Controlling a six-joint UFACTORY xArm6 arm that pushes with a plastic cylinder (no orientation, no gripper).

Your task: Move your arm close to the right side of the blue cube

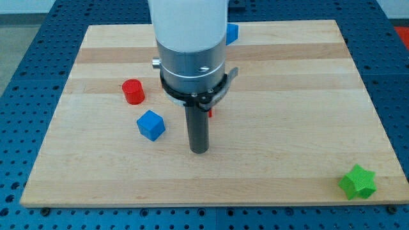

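A blue cube (151, 124) lies on the wooden board (287, 96), left of centre. My tip (199, 151) rests on the board to the cube's right and a little toward the view's bottom, about a cube's width away from it. A second blue block (232, 33) shows near the view's top, partly hidden behind the arm's white and grey body (190, 57); its shape cannot be made out.
A red cylinder (133, 92) stands up-left of the blue cube. A small red piece (209, 113) shows just right of the rod, mostly hidden. A green star block (358, 182) lies at the board's bottom right corner. A blue perforated table (25, 96) surrounds the board.
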